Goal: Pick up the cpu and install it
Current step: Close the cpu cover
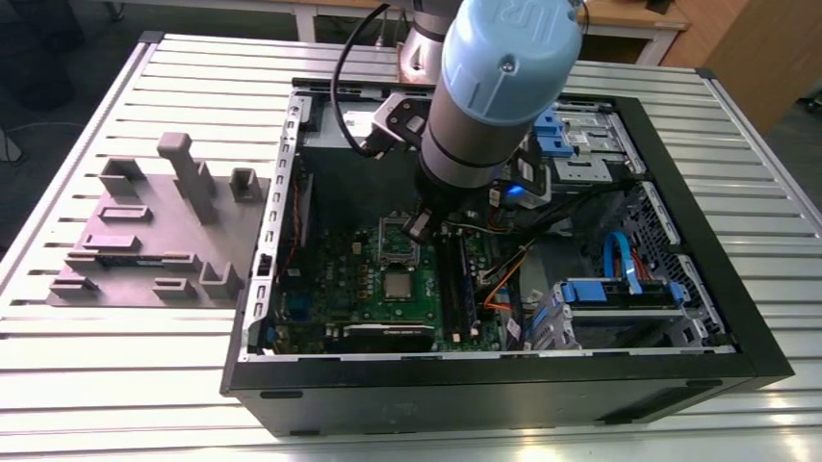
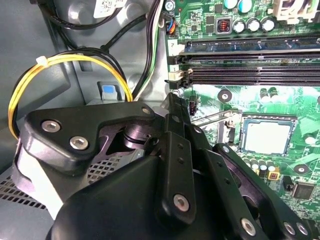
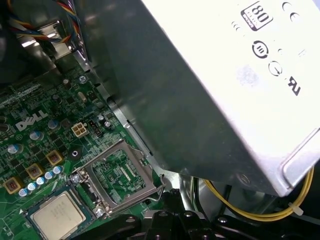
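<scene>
Cpu (image 3: 58, 215) seated in socket (image 2: 265, 136), frame (image 3: 119, 175) open beside it

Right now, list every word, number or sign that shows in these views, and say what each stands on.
Motherboard: white maker's lettering in the first wrist view, a brand mark, not quoted.
Power supply casing: a number badge and round certification signs, print not quoted.
White sticker on the case wall in the second wrist view: too blurred to read.
Blue joint cap on the arm: partial raised letters, not readable whole.
</scene>
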You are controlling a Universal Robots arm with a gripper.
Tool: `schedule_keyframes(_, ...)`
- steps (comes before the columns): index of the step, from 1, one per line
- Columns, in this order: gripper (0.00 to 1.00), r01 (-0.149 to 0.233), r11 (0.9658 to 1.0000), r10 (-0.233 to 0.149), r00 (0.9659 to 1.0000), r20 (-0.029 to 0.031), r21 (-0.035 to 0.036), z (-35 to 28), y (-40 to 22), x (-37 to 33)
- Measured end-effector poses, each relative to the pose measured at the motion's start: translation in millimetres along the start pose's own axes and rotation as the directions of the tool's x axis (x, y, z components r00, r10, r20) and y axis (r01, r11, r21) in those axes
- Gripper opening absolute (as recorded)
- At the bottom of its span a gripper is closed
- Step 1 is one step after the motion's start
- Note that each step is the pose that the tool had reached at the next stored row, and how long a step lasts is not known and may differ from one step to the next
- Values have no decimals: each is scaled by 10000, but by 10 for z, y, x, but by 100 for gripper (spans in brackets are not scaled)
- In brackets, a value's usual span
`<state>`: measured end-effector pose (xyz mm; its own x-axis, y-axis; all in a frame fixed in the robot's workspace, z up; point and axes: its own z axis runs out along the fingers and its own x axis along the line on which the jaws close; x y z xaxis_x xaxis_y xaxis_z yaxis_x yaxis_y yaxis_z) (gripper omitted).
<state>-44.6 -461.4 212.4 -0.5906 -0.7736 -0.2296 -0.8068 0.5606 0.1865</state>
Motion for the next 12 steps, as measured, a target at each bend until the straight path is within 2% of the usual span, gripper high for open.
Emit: schedule_keyframes(12,10,0,10000,0,10000,-20,14,-11,2,-3)
